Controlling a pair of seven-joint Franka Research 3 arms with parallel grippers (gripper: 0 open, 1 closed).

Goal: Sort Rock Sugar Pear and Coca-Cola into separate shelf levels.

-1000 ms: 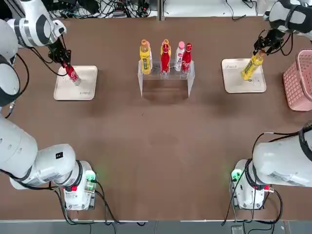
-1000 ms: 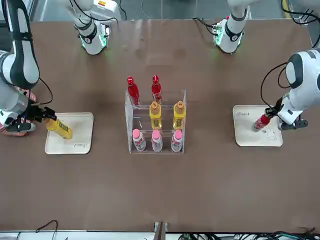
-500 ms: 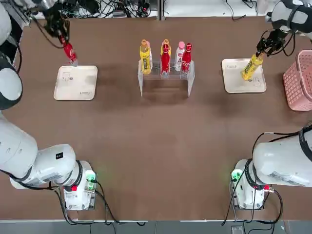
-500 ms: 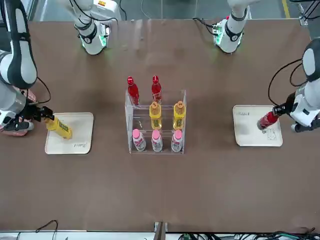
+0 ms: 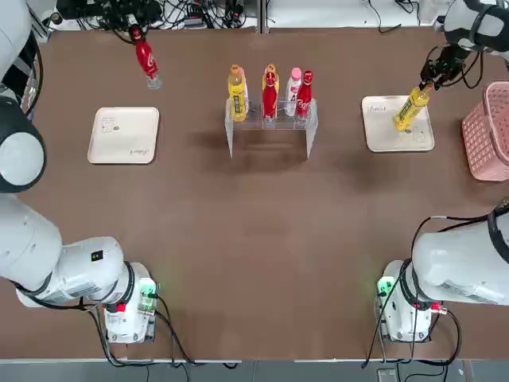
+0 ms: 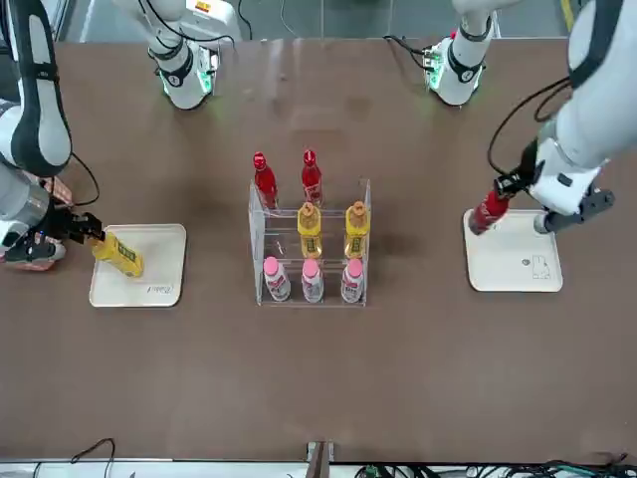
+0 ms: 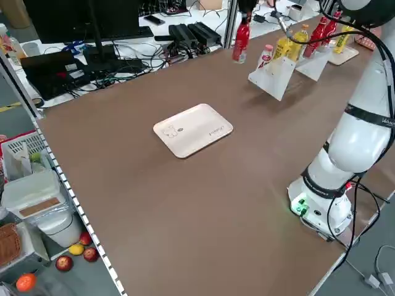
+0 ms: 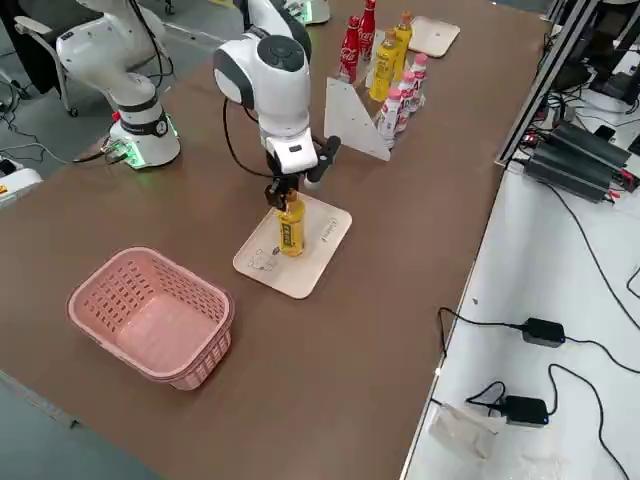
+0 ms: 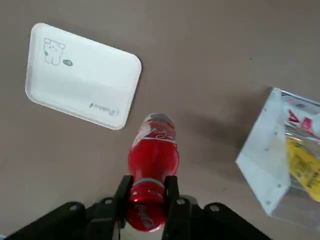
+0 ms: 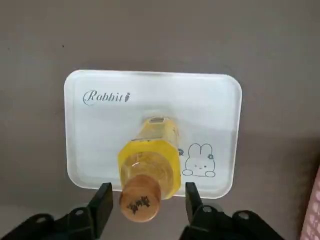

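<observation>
Left tray point(image 5: 123, 135): bare. The Coca-Cola bottle that leaned on it a second ago has been lifted off.

Right tray point(image 10: 100, 130): carries one Rock Sugar Pear bottle point(image 10: 149, 165), which stands upright and has kept its place over the last second.

Right end effector point(image 10: 147, 197): sits over that bottle's orange cap. The jaws are half-narrowed, one finger on each side of the neck with a gap on both sides, and they have drawn in over the last second. No grip shows yet.

Pink basket point(image 5: 485, 135): stands on the table just beside the right tray, at the outer side.

Acrylic shelf point(image 5: 306, 131): stands at table centre, between the two trays. It holds two shelved Coca-Cola bottles point(image 6: 264, 179), two shelved Rock Sugar Pear bottles point(image 6: 310, 231) and three pink-capped bottles point(image 6: 312, 281). Which level carries which row cannot be told for certain.

Left end effector point(image 9: 147, 187): clamped on the neck of the Coca-Cola bottle point(image 9: 152, 155). The bottle hangs base-down, clear of the table.

Change: the left arm has raised the bottle and swung it past the tray's far edge, toward the shelf side.

Meaning for task: transport of the red bottle is judged under way, with placement beside the shelved Coca-Cola bottles as the next step. The yellow bottle's pick-up is judged imminent.

Relative position: the carried bottle is well apart from the shelf.
</observation>
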